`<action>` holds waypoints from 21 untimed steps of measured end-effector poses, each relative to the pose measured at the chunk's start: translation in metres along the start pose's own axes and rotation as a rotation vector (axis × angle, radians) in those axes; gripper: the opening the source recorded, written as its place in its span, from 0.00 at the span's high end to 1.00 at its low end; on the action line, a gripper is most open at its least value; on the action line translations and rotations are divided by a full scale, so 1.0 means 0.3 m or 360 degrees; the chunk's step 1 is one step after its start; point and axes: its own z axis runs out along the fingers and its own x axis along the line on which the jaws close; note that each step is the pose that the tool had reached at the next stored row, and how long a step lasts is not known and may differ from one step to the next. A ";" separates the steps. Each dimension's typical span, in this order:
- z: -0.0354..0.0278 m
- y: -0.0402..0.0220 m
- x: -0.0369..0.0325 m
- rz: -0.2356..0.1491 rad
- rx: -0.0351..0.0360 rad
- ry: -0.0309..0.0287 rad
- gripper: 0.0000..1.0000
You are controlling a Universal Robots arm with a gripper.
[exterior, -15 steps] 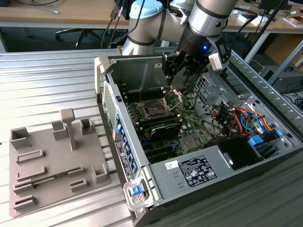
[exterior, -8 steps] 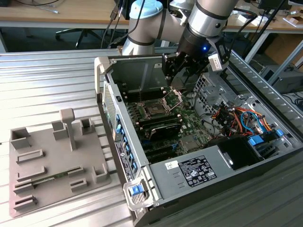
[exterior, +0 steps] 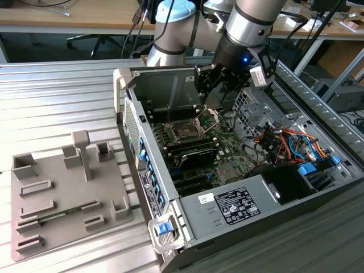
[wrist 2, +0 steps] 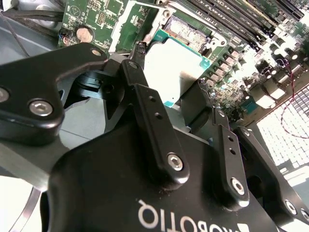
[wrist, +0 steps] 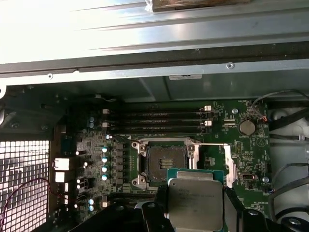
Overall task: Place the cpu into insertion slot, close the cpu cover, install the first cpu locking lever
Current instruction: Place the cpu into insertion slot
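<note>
So the setup's a ribbed metal desk [exterior: 62, 96] with an open computer case [exterior: 149, 190] lying on it. A grey holder plate [exterior: 60, 190] sits just beside the case on the exterior view's left. The arm [exterior: 250, 23] reaches down into the case, with the gripper [exterior: 218, 91] hanging above the motherboard [exterior: 224, 148], near the opened cpu cover [exterior: 208, 118]. The insertion slot [exterior: 185, 132] is bare and dark, just beside that cover toward the exterior view's left.

In the first wrist view the jaws are clamped on the cpu [wrist: 195, 203], one on each side edge, silvery face toward the camera. It's held up off the board, not in the slot. The slot is uncovered, with its metal rim round it. The cover is swung open beside the slot, on the side toward the coin battery [wrist: 247, 127]. Four memory slots [wrist: 159, 121] run along another side of the slot.

In the second wrist view the cpu glares white with a teal edge between the black jaws, and the slot is just past it.
</note>
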 end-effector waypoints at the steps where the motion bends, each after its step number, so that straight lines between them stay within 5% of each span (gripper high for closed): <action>1: 0.012 -0.002 0.000 0.0000 0.0000 0.00000 0.45; 21: 0.023 -0.004 -0.001 0.0119 -0.0002 -0.00107 0.45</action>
